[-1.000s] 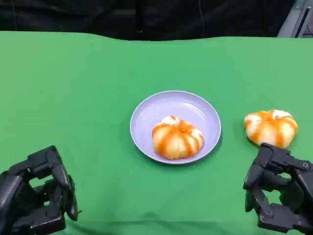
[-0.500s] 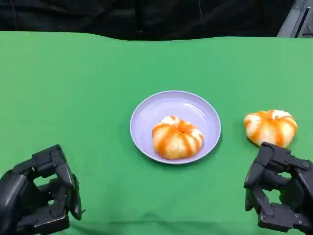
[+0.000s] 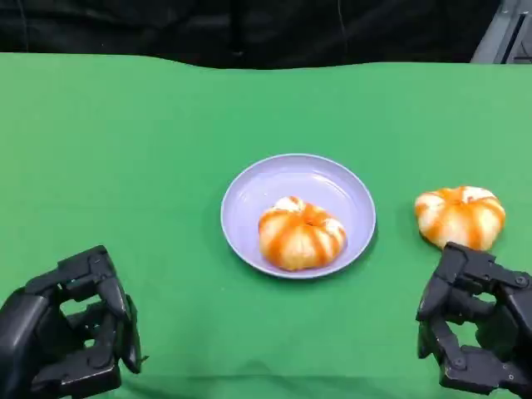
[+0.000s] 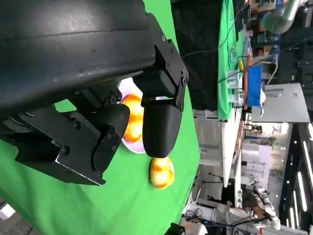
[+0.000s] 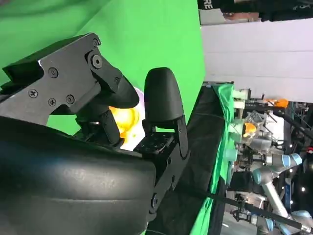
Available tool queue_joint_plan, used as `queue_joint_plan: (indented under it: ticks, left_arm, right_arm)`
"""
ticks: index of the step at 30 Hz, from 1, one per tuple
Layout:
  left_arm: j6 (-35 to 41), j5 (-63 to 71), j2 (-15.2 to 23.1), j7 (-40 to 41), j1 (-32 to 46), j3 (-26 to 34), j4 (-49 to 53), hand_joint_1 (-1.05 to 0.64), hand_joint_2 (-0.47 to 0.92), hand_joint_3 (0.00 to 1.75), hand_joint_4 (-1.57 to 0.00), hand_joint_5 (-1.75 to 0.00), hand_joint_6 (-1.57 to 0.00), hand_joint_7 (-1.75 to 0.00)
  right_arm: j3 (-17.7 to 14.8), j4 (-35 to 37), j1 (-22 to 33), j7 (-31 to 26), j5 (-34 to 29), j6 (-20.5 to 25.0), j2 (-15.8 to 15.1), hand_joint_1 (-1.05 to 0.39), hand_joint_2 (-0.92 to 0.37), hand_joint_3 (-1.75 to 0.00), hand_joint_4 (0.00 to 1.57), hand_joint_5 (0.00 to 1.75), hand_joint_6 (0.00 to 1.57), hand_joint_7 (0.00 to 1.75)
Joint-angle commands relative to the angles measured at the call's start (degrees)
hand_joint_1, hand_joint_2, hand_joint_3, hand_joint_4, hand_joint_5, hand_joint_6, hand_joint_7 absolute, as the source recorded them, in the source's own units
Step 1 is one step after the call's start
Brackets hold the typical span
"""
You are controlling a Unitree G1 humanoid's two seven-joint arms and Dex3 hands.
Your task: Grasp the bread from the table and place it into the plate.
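A green-covered surface point(image 3: 125, 150) carries a lilac plate point(image 3: 274, 184) near its middle. One orange-striped bread roll point(image 3: 300, 233) already sits inside the plate, toward the plate's near rim. A second bread roll point(image 3: 460, 215) lies on the bare cloth toward the right edge of the surface, well apart from the plate and upright on its base.

The right hand point(image 3: 470, 331) hangs by the near right corner, just on the near side of that second roll, its fingertips close to the roll but not touching it. Its fingers are nearly closed with nothing between them. In the right wrist view the hand point(image 5: 117, 105) shows a gap between thumb and fingers, with a patch of orange roll point(image 5: 123, 118) visible through it.

The left hand point(image 3: 79, 331) rests by the near left corner, far from both rolls, fingers loosely curved yet separated, grasping nothing. From the left wrist view this hand point(image 4: 132, 122) frames the plate's roll point(image 4: 134, 122) and, beyond it, the roll on the cloth point(image 4: 162, 172).

Behind the far edge of the surface runs a dark backdrop point(image 3: 249, 29).
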Motion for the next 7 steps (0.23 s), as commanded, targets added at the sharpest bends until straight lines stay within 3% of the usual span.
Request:
queue_joint_plan:
  ticks: [1, 7]
  left_arm:
    - [-0.3, 0.3, 0.4, 0.2, -0.7, 0.4, 1.1, 0.19, 0.57, 1.48, -0.98, -1.75, -0.76, -1.75]
    - [-0.1, 0.4, 0.5, 0.3, -0.6, 0.3, 0.7, 0.22, 0.6, 1.47, -0.98, -1.75, -0.75, -1.75]
  right_arm:
    - [-1.0, 0.1, -0.7, -0.1, 0.1, 0.5, -0.8, -0.01, -0.54, -1.23, 0.84, 1.75, 0.75, 1.5]
    - [-1.3, -0.6, -0.8, 0.0, 0.4, 1.2, -1.0, 0.01, -0.56, -1.22, 0.85, 1.75, 0.75, 1.5]
